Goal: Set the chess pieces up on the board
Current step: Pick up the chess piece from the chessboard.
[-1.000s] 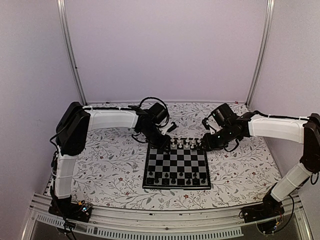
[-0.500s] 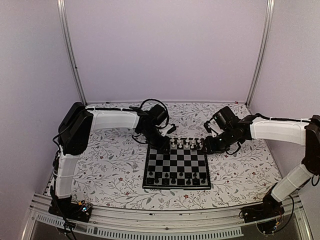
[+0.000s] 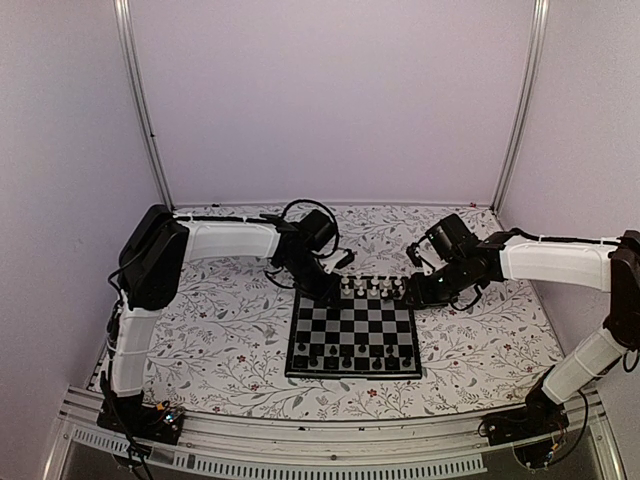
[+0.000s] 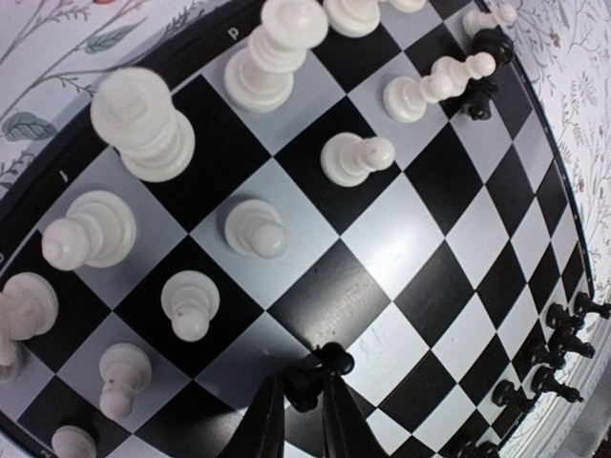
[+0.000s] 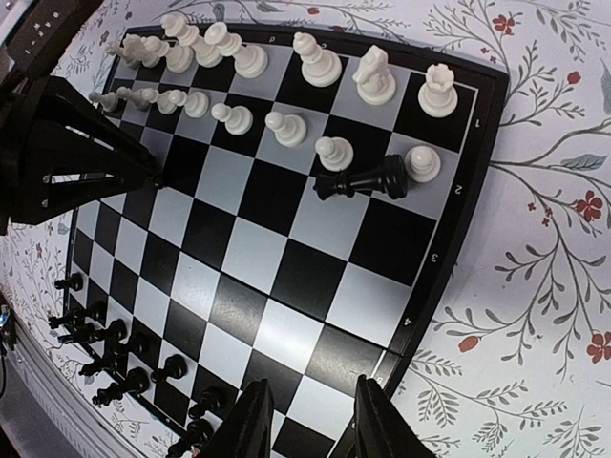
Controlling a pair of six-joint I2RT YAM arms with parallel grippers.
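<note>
Left gripper [image 4: 301,396] jaws narrowed around a small black piece [image 4: 305,386], low over the board [image 4: 382,248] next to the white pieces [image 4: 253,227], right gripper [image 5: 313,386] jaws parted and empty above the board's side rim, second black piece [image 5: 363,179] lying flat among the white pieces, other black pieces [image 5: 115,353] ranked along the opposite edge.

Blk piece [image 4: 307,384] half-hidden, maybe pawn.

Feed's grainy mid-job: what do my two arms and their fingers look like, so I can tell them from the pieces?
Both arms match: the left arm and right arm have white-sleeved links between bulky black joints. Black cables loop off the left wrist. The fingers are slim, black and tapered.
</note>
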